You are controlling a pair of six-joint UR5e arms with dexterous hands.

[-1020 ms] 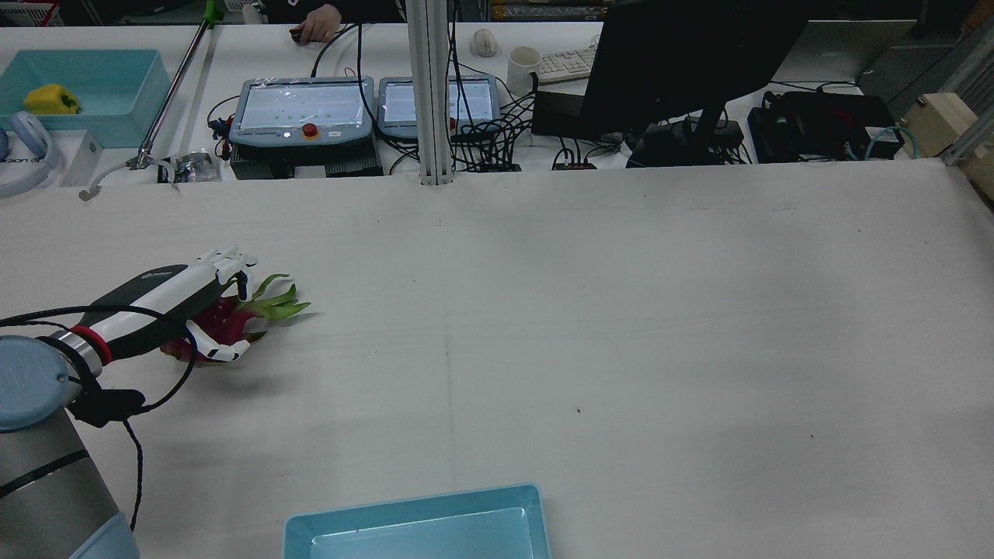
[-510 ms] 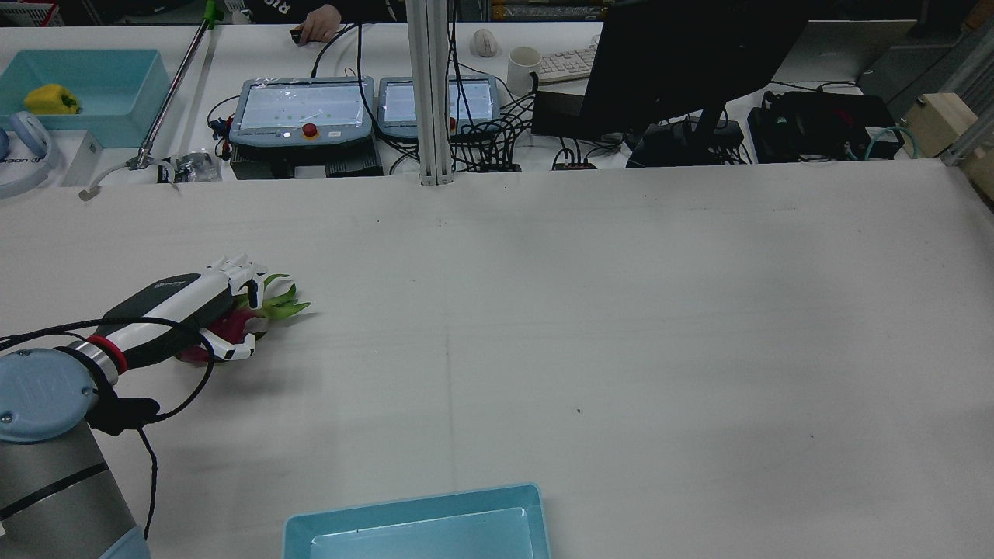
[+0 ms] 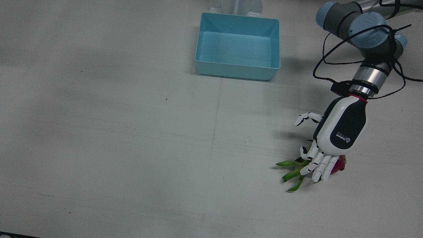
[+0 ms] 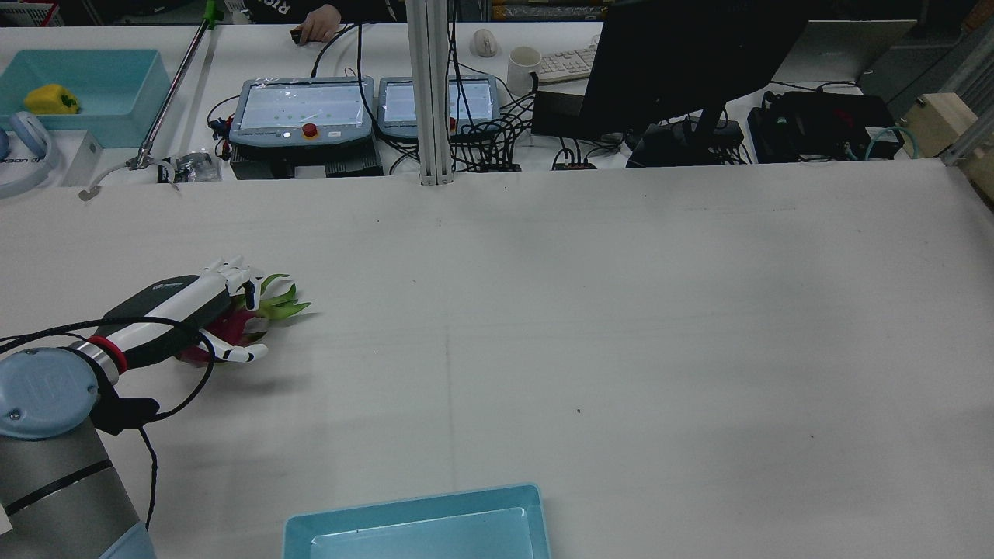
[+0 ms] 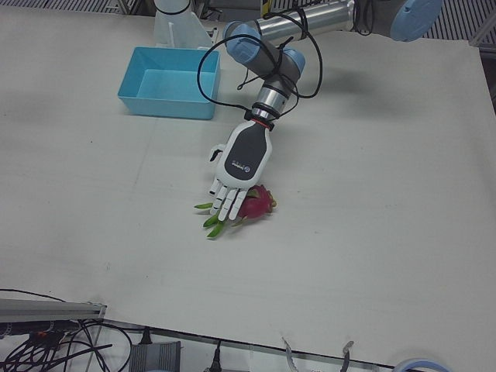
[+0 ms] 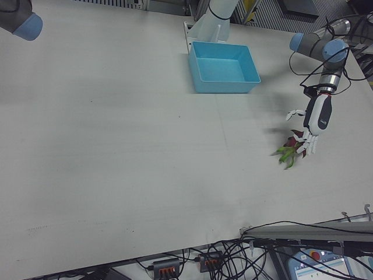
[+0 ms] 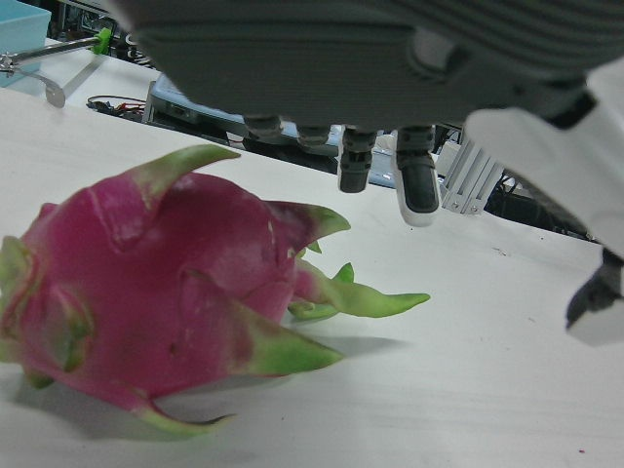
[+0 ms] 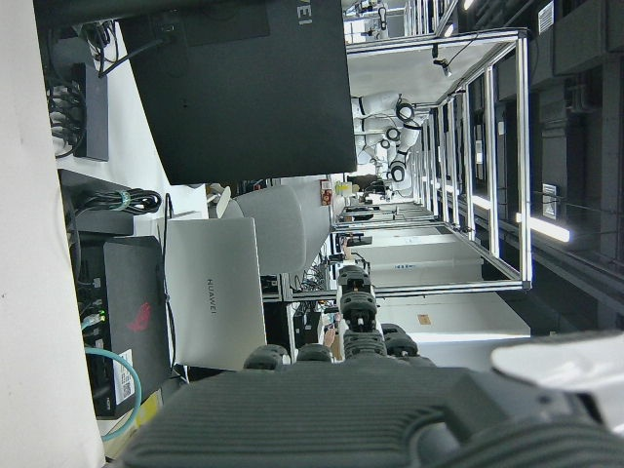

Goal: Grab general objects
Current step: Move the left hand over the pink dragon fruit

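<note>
Front view: left hand (image 3: 333, 138) hovers palm-down over the dragon fruit (image 5: 256, 203) lying on the table (image 3: 132, 148) at right, fingers (image 3: 319, 165) spread and not yet closed — pre-grasp; next, presumably, lower and curl around the body.

Robotics lab, teach pendants (image 4: 301, 109), monitor (image 4: 683, 54), cable tangle (image 4: 497, 132), aluminium frames (image 8: 468, 156)

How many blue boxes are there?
2. One blue box sits on the work table near the robot's base. Another blue box is on the far desk, with a yellow pepper inside. More may be hidden.
</note>
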